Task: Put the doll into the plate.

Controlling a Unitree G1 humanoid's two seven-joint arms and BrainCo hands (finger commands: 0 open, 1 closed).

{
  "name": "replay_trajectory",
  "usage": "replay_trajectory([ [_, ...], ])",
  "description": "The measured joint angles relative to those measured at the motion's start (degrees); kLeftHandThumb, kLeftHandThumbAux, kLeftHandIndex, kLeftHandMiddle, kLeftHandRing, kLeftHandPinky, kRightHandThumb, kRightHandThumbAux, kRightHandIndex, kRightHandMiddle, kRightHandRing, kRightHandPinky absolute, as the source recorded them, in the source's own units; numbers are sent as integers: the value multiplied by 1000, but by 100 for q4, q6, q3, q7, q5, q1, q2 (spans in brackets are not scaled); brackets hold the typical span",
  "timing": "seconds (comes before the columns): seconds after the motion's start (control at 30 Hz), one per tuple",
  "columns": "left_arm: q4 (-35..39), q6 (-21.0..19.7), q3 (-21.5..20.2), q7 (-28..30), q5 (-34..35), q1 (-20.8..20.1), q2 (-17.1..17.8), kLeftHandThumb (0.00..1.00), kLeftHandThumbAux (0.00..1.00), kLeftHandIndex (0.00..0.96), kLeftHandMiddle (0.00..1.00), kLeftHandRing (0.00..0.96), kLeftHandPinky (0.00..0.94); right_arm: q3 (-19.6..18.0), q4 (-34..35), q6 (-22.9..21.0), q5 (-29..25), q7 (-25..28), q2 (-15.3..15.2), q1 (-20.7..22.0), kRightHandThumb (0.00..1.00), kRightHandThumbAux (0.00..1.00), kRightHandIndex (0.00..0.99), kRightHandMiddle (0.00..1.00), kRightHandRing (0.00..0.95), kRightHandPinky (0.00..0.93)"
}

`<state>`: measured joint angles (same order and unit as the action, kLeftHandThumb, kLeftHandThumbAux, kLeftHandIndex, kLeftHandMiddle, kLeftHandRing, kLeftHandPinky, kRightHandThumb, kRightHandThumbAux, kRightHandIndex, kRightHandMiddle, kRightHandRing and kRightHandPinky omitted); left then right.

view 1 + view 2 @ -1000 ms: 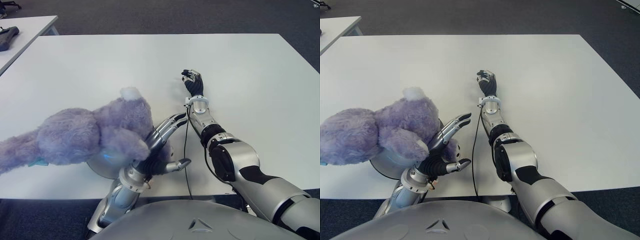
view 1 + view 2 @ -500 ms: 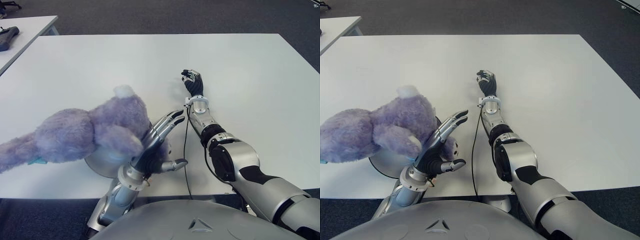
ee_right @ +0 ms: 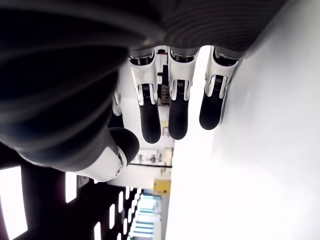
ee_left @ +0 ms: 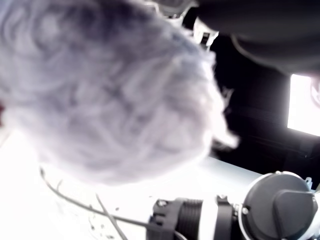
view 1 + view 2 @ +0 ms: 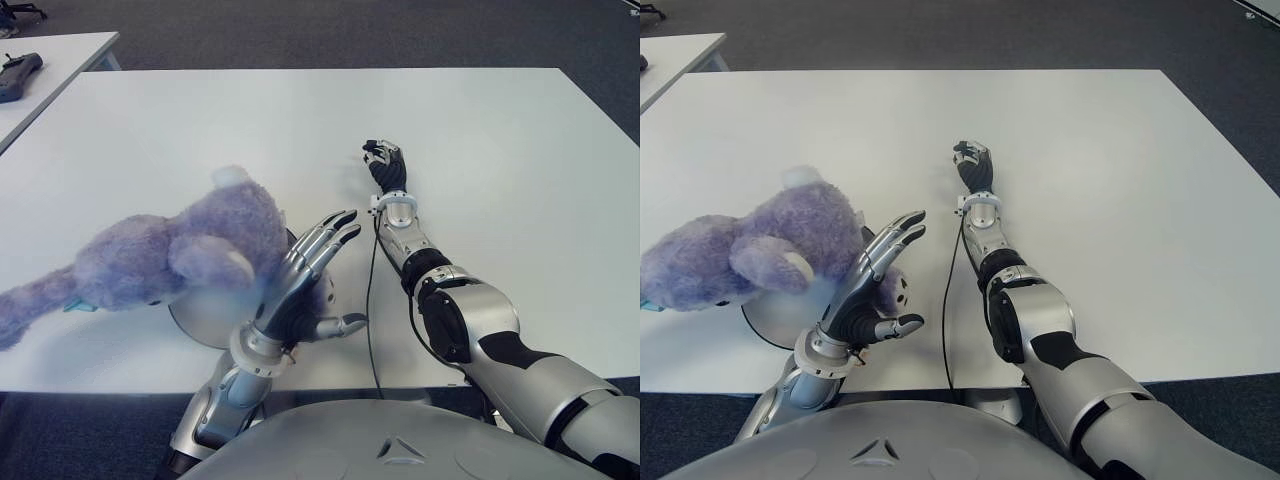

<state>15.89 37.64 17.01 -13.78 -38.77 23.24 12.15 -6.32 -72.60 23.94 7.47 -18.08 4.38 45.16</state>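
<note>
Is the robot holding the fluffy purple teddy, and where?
No. The left hand is open beside the doll, which lies over the plate. The right hand holds nothing.

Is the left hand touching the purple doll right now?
Cannot tell. In the left eye view the left hand, fingers spread, overlaps the doll over the plate; no view plainly shows contact or gap.

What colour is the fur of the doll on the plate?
The doll has lavender-purple fur with a white tail tuft, best seen in the left eye view.

Even bright light; left wrist view blurred, table (image 5: 200, 120) glaring white.
</note>
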Motion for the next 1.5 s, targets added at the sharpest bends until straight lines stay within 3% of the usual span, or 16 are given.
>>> replay_trajectory([
  [0.27, -13, 77, -109, -167, 1, -34, 18, 145, 159, 0, 0, 0, 0, 0, -7, 0, 3, -7, 0, -6, 697, 742, 397, 232, 204, 207],
  [0.73, 256, -39, -333, 397, 621, -15, 364, 154, 162, 0, 0, 0, 0, -15, 13, 0, 1, -1, 0, -6, 693, 741, 397, 216, 201, 212],
  [1.5, 623, -147, -322, 1087, 1137, -241, 519, 167, 208, 0, 0, 0, 0, 1, 55, 35, 24, -144, 0, -5, 695, 740, 399, 215, 189, 168],
])
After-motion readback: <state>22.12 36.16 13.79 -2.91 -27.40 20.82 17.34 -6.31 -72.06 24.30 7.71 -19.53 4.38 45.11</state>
